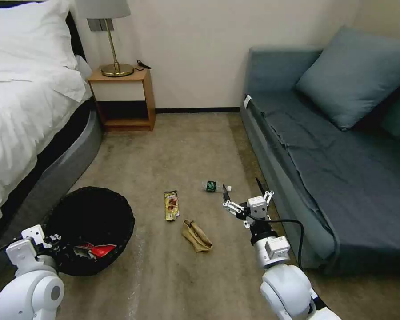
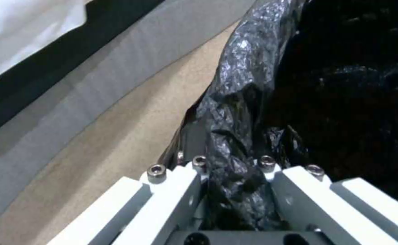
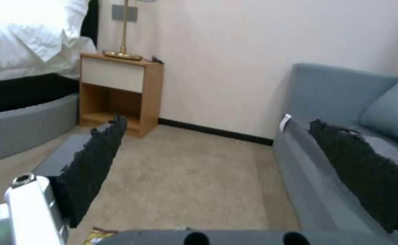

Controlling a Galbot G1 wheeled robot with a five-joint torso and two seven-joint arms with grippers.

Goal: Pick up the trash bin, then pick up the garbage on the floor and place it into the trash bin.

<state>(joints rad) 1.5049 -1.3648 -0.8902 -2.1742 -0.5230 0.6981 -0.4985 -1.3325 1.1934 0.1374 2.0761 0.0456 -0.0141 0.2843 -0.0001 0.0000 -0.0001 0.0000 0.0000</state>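
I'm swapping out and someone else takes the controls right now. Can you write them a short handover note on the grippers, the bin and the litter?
Left gripper: shut on the trash bin's bagged rim, near the bed.
Right gripper: open, empty, above the floor beside the sofa, close to the small bottle.
Done: bin gripped; red snack packet lies inside it.
Left: the bottle, the brown-yellow wrapper and the crumpled tan paper all lie on the carpet between bin and right gripper.
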